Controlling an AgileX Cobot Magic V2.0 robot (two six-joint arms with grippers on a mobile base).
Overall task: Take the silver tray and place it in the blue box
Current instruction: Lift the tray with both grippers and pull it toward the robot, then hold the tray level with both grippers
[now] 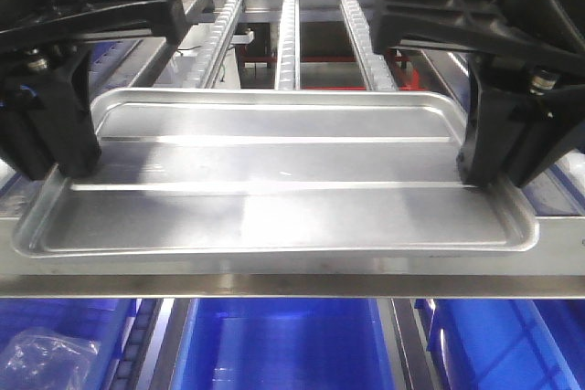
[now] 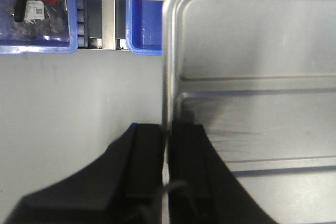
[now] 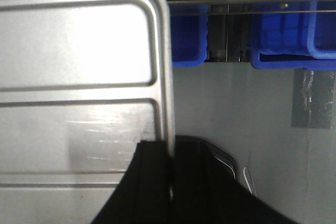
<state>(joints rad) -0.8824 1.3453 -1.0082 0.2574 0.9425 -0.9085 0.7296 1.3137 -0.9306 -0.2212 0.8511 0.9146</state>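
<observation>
— Where's the silver tray [image 1: 274,180]?
— Up in the air, in front of the rack. The left end effector [image 2: 168,140] and right end effector [image 3: 170,163] each pinch a side rim.
— Advice?
— Move together, level, then lower into the blue box [image 1: 283,344].

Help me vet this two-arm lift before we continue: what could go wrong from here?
1. The left gripper and right gripper each pinch only the thin flared rim of the silver tray. On shiny metal it may slip or tilt if the arms move unevenly.
2. The blue box sits lower, past the metal rail along the tray's near edge. The wide tray could catch on that rail on the way down.
</observation>
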